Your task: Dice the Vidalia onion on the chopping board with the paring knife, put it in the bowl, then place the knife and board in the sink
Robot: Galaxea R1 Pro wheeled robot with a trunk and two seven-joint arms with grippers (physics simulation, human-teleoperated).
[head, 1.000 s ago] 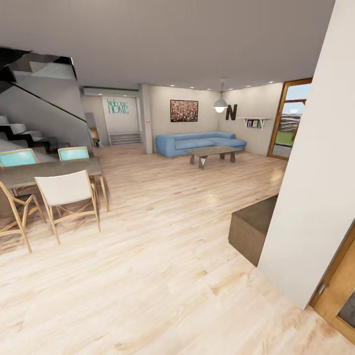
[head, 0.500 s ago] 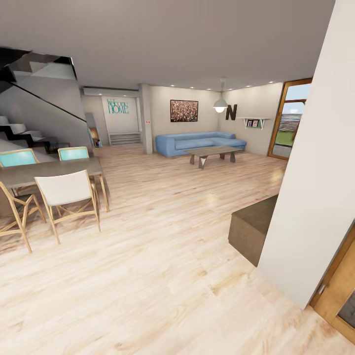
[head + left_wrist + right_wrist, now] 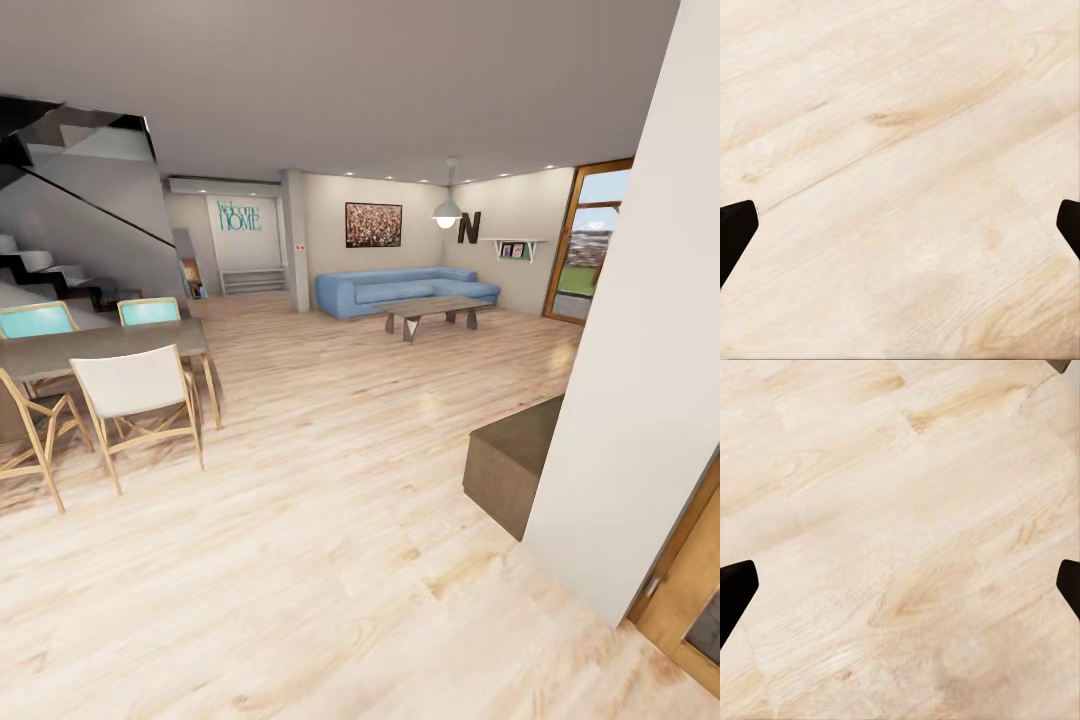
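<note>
I stand in a living and dining room. The onion, sink, chopping board, paring knife, bowl and countertop are out of view. In the left wrist view my left gripper (image 3: 900,225) hangs open over pale wooden floor, its dark fingertips (image 3: 735,229) wide apart with nothing between them. My right gripper (image 3: 900,589) is likewise open above the floor, black fingertips (image 3: 735,589) at the frame's edges and nothing held.
A dining table (image 3: 100,345) with wooden chairs (image 3: 135,395) stands at the left. A white wall (image 3: 650,350) rises close at the right, with a low brown bench (image 3: 515,455) beside it. A blue sofa (image 3: 400,288) and coffee table (image 3: 437,312) are far ahead. Stairs (image 3: 50,265) climb at the far left.
</note>
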